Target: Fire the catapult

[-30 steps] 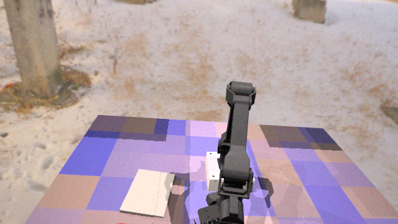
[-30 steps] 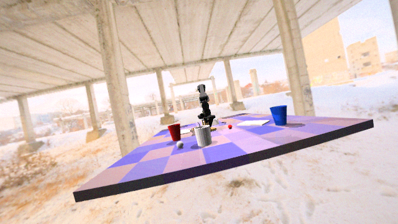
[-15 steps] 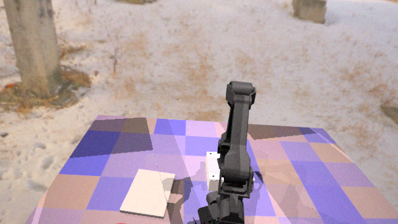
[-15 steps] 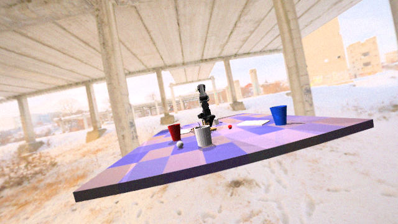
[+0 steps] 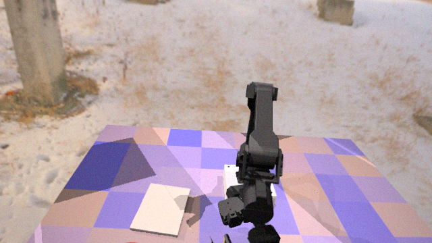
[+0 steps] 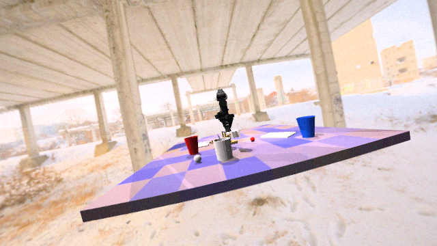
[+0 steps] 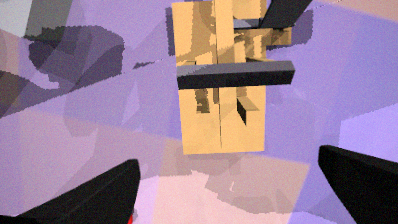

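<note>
The wooden catapult (image 7: 220, 115) lies on the table with a dark bar (image 7: 235, 75) across it, straight below my gripper in the wrist view. I see no ball on it. My gripper (image 7: 228, 161) (image 5: 219, 240) is open wide and empty, hanging above the catapult's near end. The white mug (image 6: 223, 149) stands upright in front of the arm (image 6: 223, 113) in the exterior view. A small red ball (image 6: 252, 139) lies on the table to the right of the mug. A white ball (image 6: 197, 158) lies to the mug's left.
A red cup (image 6: 191, 145) stands left of the mug and a blue cup (image 6: 306, 126) at the far right. A flat white slab (image 5: 161, 209) (image 6: 278, 134) lies on the checkered table (image 5: 337, 202) (image 6: 307, 150). The arm's white base (image 5: 230, 175) sits mid-table.
</note>
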`<state>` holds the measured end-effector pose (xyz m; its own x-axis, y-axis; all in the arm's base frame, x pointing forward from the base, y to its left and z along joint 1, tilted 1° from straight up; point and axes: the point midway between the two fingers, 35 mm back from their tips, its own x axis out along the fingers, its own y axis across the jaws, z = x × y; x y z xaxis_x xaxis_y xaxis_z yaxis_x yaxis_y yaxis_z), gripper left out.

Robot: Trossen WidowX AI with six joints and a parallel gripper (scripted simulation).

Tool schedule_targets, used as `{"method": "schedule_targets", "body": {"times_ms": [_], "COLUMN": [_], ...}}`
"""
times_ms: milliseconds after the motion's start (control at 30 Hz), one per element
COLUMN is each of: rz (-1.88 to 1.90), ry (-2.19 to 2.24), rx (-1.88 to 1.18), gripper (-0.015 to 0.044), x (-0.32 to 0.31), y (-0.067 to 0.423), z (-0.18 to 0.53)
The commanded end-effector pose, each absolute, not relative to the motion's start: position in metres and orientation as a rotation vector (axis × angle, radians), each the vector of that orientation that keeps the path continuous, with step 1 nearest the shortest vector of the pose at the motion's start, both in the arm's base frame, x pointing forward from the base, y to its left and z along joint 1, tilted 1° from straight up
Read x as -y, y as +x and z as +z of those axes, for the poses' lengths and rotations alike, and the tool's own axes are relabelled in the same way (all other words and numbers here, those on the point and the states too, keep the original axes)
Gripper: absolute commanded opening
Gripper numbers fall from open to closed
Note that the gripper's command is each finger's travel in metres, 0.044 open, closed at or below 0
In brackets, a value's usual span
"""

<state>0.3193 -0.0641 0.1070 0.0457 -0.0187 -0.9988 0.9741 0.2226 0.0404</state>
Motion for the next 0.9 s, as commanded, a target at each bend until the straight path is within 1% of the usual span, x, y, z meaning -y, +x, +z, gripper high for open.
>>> {"method": "schedule_targets", "body": {"times_ms": [0, 867], "rz": [-0.98, -0.303], "ry": [0.991, 0.288], "rx": [-1.295, -1.515], "gripper": [0.044, 0.044], "x": [0.0637, 0.0626], "y": [0.3175, 0.3161], "z": [0.104, 0.1066]}}
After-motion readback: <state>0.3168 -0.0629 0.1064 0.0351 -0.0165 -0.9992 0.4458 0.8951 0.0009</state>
